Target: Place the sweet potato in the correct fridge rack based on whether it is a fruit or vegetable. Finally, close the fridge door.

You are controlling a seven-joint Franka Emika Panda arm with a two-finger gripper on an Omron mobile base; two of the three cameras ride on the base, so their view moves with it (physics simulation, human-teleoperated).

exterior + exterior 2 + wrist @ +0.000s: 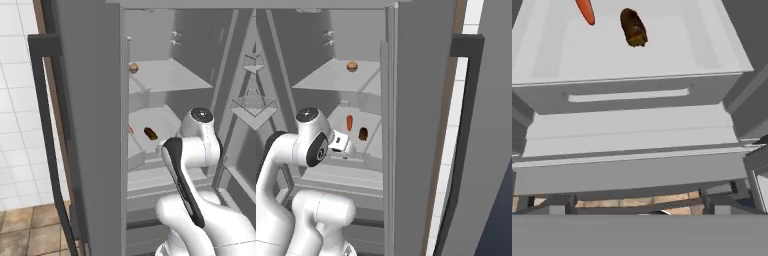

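A kitchen: open fridge [90, 100] beside white wall tiles [15, 100], tiled floor [30, 235].

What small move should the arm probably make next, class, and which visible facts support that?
Probably draw the gripper back out of the fridge. The sweet potato already lies on the fridge rack beside the carrot, apart from the hand, and the door stands open and needs closing.

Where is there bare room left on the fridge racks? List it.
The fridge rack holding the sweet potato and the carrot is mostly bare, with room left of the carrot and along the front lip. The upper shelf is bare all around the round orange-brown item, which sits near its back.
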